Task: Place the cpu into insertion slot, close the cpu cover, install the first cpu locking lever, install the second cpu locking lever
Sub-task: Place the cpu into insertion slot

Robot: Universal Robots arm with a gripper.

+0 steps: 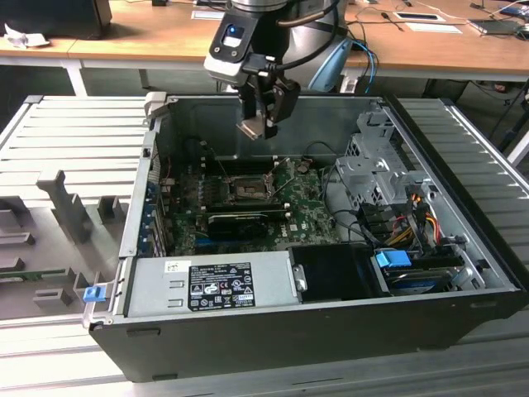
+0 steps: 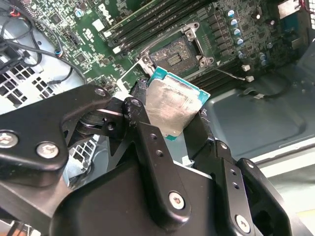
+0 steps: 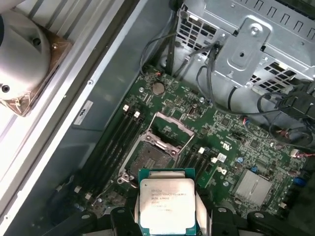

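Fingers (image 2: pixel 150 147) around flat, silvery, square cpu (image 2: pixel 172 105)

Open air lies between the claw (image 1: pixel 260 128), clamped on the cpu (image 3: pixel 167 204), and the uncovered insertion slot (image 1: pixel 246 188). The cpu cover (image 3: pixel 175 123) stands tilted up at one edge of the slot. A black finned card (image 1: pixel 244 222) lies just beside the slot, a thin lever rod (image 2: pixel 230 73) juts out near it, and the drive cage (image 1: pixel 368 165) and loose cables (image 1: pixel 343 194) crowd the exterior view's right.
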